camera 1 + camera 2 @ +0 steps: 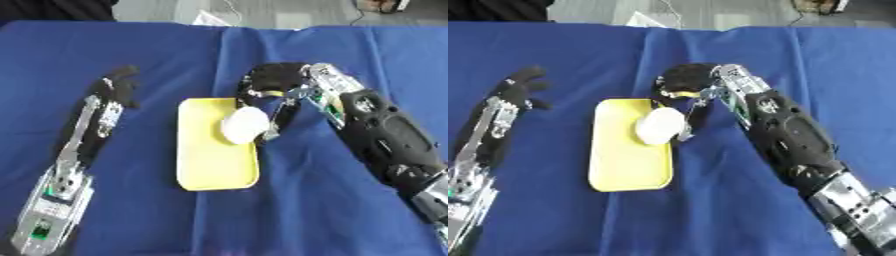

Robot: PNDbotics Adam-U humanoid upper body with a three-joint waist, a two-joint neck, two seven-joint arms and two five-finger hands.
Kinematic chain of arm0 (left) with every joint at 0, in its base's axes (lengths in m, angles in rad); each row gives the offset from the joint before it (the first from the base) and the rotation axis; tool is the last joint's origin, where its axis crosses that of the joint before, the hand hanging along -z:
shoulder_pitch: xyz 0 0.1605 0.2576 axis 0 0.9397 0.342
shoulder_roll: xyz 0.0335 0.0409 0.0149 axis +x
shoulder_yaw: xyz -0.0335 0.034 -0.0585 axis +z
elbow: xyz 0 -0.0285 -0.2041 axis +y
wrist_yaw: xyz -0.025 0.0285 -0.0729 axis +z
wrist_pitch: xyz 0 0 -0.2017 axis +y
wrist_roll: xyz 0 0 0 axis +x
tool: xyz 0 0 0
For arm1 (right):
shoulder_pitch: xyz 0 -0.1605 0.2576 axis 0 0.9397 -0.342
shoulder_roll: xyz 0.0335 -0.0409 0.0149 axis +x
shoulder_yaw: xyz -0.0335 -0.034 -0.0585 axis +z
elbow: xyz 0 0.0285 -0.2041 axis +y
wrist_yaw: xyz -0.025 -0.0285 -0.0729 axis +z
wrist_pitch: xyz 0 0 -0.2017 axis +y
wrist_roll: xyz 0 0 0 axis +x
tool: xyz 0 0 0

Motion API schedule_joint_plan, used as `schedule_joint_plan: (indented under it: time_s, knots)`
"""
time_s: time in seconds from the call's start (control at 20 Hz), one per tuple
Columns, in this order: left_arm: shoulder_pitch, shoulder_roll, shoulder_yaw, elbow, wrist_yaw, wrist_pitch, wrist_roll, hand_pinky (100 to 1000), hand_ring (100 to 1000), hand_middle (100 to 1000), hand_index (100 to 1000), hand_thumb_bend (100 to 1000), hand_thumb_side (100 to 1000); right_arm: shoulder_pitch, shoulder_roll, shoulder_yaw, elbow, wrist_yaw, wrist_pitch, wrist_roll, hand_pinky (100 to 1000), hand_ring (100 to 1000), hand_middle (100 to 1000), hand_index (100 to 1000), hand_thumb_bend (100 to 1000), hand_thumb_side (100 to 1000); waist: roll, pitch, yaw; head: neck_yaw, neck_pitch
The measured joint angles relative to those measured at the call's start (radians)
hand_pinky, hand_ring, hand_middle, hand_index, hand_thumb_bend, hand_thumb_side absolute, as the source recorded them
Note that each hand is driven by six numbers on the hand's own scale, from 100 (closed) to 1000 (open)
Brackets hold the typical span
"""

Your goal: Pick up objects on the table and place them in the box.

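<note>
The right hand (271, 82) pinches a white round object (244, 125), held over the yellow tray's (210, 165) right edge. The tray's long axis runs away from the robot (release point lies directly below). The left hand (118, 85) hovers relaxed above the worktop (332, 200), well apart.

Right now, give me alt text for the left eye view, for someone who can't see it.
The robot's right hand holds a round white object over the right edge of a shallow yellow tray on a blue tablecloth. Its left hand hovers open above the cloth left of the tray.
</note>
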Motion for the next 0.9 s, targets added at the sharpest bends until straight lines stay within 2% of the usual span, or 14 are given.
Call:
schedule_joint_plan:
  time_s: [0.55,0.9]
  knots:
    - [0.0,0.0,0.003,0.0,0.0,0.0,0.005,645,792,852,909,474,925,0.0,0.019,0.017,-0.025,-0.03,0.011,0.018,677,523,454,540,622,373,-0.001,-0.002,0.005,0.0,0.0]
    - [0.001,0.0,0.006,0.002,0.0,0.0,0.006,644,792,851,908,478,923,-0.02,0.018,0.025,-0.025,-0.03,0.009,0.019,682,525,451,534,611,372,-0.008,-0.017,0.006,0.0,0.0]
